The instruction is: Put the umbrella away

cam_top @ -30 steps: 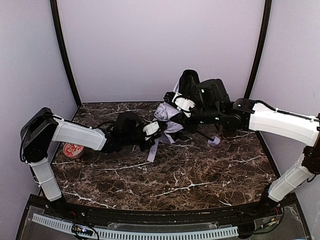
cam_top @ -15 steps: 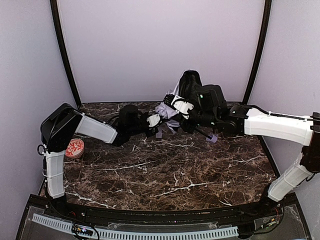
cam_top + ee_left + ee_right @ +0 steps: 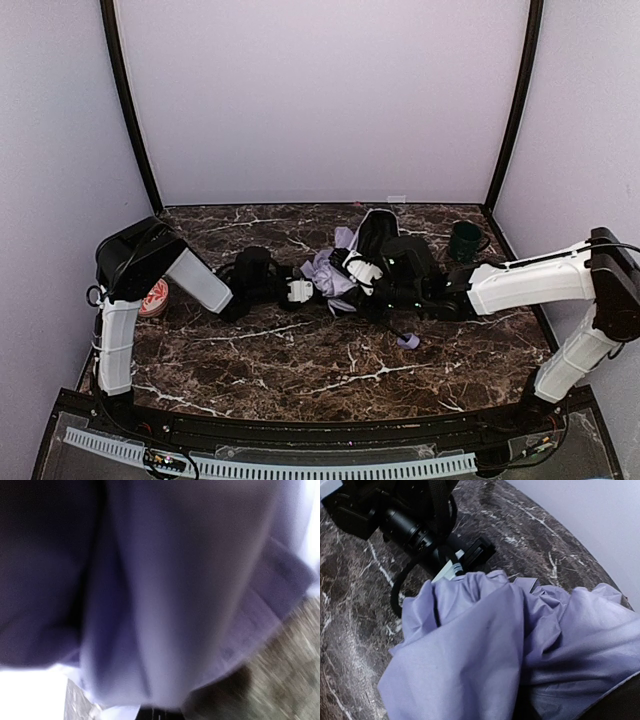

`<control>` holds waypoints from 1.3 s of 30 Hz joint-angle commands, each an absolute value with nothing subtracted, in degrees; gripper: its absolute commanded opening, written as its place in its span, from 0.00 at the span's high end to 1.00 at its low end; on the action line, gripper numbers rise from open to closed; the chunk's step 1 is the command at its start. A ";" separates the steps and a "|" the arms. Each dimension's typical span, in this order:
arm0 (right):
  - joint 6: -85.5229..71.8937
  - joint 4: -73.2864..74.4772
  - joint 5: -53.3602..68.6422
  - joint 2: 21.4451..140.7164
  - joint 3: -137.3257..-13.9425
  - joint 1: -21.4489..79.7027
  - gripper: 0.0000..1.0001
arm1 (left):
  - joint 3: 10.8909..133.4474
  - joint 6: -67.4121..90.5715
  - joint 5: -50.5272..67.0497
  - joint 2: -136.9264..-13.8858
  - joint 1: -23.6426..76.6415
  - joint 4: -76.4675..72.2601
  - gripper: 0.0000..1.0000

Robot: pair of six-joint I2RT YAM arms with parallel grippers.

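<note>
The umbrella (image 3: 328, 268) lies bunched in a pale lavender heap on the dark marbled counter (image 3: 330, 375), just above the middle of the overhead view, squeezed between the two arms that reach in from either side. The left hand (image 3: 300, 290) comes in from the left and meets the fabric's left edge; it is clenched on a fold of the cloth. From the right wrist camera that same hand appears in the upper left, its pale tip buried where the crumpled fabric begins. The left wrist camera shows only blurred lavender cloth pressed close against the lens, with a sliver of counter at the lower right. The right hand (image 3: 358, 272) sits against the right side of the heap, low over the counter, but the fabric fills the lower half of its own camera and hides the fingers, so I cannot tell whether it is grasping the cloth or has released it. The small lavender handle knob (image 3: 408, 341) rests on the counter below and right of the heap, apart from the fabric. A dark mug (image 3: 463, 240) stands near the back right corner, and a round red-and-white object (image 3: 153, 297) lies at the far left, partly hidden behind the left arm.
</note>
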State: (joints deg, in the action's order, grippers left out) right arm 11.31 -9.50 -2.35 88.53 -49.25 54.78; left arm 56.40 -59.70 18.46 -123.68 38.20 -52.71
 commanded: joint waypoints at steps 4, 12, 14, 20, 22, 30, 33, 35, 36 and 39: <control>5.72 -9.81 5.20 89.53 -49.36 56.59 0.43 | 50.61 -69.10 14.41 -123.64 37.08 -54.25 1.00; 7.93 4.27 14.60 78.46 -56.11 56.48 0.27 | 48.90 -71.66 12.68 -124.19 37.17 -55.05 1.00; 7.52 6.10 18.87 74.03 -57.65 55.65 0.24 | 48.87 -71.79 13.13 -124.19 37.16 -54.59 1.00; 0.36 12.42 16.68 73.43 -69.31 45.67 0.14 | 48.47 -71.35 12.96 -124.36 37.15 -54.73 1.00; -0.79 16.87 12.99 77.72 -74.16 41.83 0.13 | 48.43 -71.89 12.69 -124.37 37.18 -54.35 1.00; 0.80 19.34 13.67 95.08 -80.80 34.49 0.17 | 49.62 -72.27 13.10 -124.37 37.26 -52.96 1.00; 1.61 21.86 15.88 102.23 -83.30 34.34 0.19 | 49.75 -72.79 12.76 -124.36 37.25 -52.97 1.00; 0.92 23.30 17.29 105.35 -84.46 34.28 0.21 | 49.77 -72.82 12.50 -124.37 37.25 -52.92 1.00; 0.51 23.24 18.85 106.35 -84.44 34.34 0.22 | 49.75 -72.78 12.48 -124.37 37.20 -52.80 1.00; -1.21 19.85 24.89 108.06 -82.12 34.39 0.24 | 49.87 -72.76 12.89 -124.36 37.11 -51.82 1.00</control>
